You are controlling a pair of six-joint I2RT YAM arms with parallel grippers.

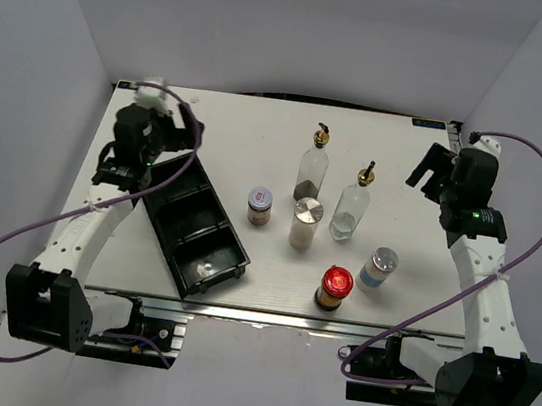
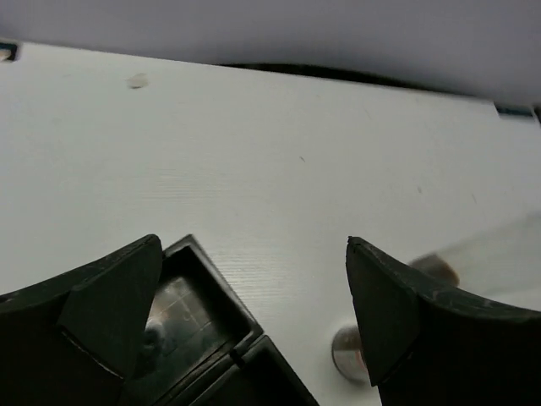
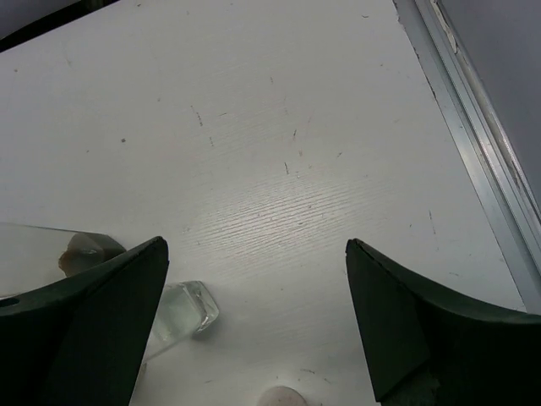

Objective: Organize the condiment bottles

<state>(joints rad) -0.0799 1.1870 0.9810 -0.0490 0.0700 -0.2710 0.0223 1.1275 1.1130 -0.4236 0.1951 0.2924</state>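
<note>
Six condiment bottles stand mid-table in the top view: two tall clear glass bottles with gold spouts (image 1: 313, 169) (image 1: 351, 206), a purple-lid jar (image 1: 259, 205), a silver-lid jar (image 1: 304, 223), a silver-lid jar with a blue label (image 1: 378, 269) and a red-lid jar (image 1: 334, 288). My left gripper (image 1: 175, 134) is open and empty over the far end of the black tray (image 1: 192, 222). My right gripper (image 1: 432, 170) is open and empty, right of the bottles. The left wrist view shows the left gripper (image 2: 254, 245), a tray corner (image 2: 203, 313) and a jar lid (image 2: 345, 351). The right wrist view shows the right gripper (image 3: 256, 245) and a glass bottle base (image 3: 182, 309).
The tray lies at an angle on the left, its compartments holding no bottles. The table's metal right edge (image 3: 473, 144) runs close to my right gripper. White walls enclose the table on three sides.
</note>
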